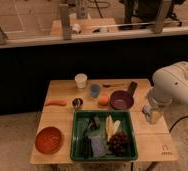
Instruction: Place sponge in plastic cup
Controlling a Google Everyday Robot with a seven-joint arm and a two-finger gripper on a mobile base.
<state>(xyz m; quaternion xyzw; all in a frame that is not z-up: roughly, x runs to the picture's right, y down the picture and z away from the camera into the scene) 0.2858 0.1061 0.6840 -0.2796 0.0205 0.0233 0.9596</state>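
Note:
The sponge (97,146), a greyish-blue block, lies in the green bin (103,156) at its front left, next to dark grapes (119,141). The small blue plastic cup (94,90) stands upright on the wooden table (62,120), behind the bin and left of an orange fruit (103,100). My gripper (152,116) hangs at the end of the white arm over the table's right edge, right of the bin, far from sponge and cup.
A white cup (80,80), a small dark metal cup (77,103), a purple bowl (121,99), a dark slim object (132,88), an orange carrot-like item (56,103) and a red bowl (48,139) sit on the table. A rail and dark wall run behind.

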